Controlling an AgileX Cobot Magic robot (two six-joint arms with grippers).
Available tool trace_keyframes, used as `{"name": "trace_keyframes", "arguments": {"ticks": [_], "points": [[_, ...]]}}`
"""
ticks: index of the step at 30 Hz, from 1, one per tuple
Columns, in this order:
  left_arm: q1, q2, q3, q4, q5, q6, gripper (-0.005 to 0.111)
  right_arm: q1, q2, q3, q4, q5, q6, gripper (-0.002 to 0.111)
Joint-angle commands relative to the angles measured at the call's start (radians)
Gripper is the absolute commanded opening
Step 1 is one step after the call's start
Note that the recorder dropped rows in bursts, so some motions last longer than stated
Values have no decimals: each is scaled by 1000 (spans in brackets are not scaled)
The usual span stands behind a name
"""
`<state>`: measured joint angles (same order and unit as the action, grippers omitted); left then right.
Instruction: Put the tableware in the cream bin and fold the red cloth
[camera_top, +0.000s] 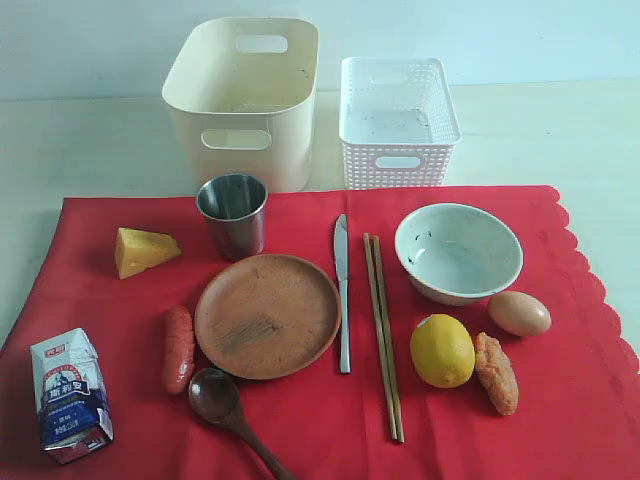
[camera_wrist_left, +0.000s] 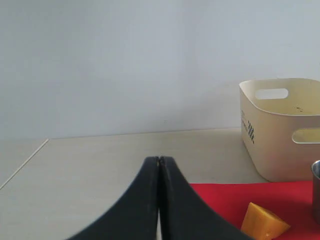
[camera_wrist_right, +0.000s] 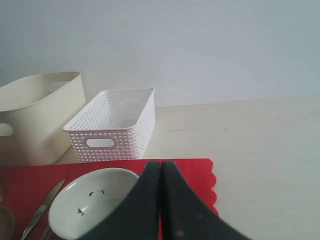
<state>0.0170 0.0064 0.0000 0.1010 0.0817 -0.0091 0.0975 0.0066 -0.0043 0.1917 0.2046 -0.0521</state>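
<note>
Plainly, nothing sits in the cream bin (camera_top: 285, 150) yet, so the step in hand looks like a first pick.

In the exterior view the bin stands left of centre at the back of the bench (camera_top: 90, 140). It is a smooth plastic tub with rounded corners and oval handle holes, and a smaller white lattice basket (camera_top: 360, 165) stands beside it. The red cloth (camera_top: 560, 400) lies flat in front of both, matt fabric with a scalloped right edge. On it are a shiny steel cup (camera_top: 234, 215) close to the bin, a round wooden plate (camera_top: 267, 315) with a worn patch, a dark wooden spoon (camera_top: 222, 405), a flat metal knife (camera_top: 343, 300), paired chopsticks (camera_top: 383, 335) and a glazed white bowl (camera_top: 458, 290). The cup seems the easiest start: upright, rigid, near the bin, one wall pinched from above. The knife and chopsticks are thin and flat, so they probably need a low, careful approach against the soft cloth.

In the left wrist view the left tool (camera_wrist_left: 159, 161) is closed tip to tip and holds nothing, with bare bench and the cloth's far left corner ahead. It must open first.

In the right wrist view the right tool (camera_wrist_right: 160, 165) is likewise closed and empty. The bowl lies just ahead, and its thin rim suits a one-wall pinch.
</note>
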Motion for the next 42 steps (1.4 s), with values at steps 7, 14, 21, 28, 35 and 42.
{"name": "trace_keyframes", "arguments": {"ticks": [7,14,21,28,35,42], "points": [[1,-6,0,2,2,-3,0,-6,-7,4,0,-9,0,0],[1,-6,0,2,2,-3,0,-6,-7,4,0,-9,0,0],[1,-6,0,2,2,-3,0,-6,-7,4,0,-9,0,0],[1,-6,0,2,2,-3,0,-6,-7,4,0,-9,0,0],[1,-6,0,2,2,-3,0,-6,-7,4,0,-9,0,0],[1,-6,0,2,2,-3,0,-6,-7,4,154,-41,3,0]]}}
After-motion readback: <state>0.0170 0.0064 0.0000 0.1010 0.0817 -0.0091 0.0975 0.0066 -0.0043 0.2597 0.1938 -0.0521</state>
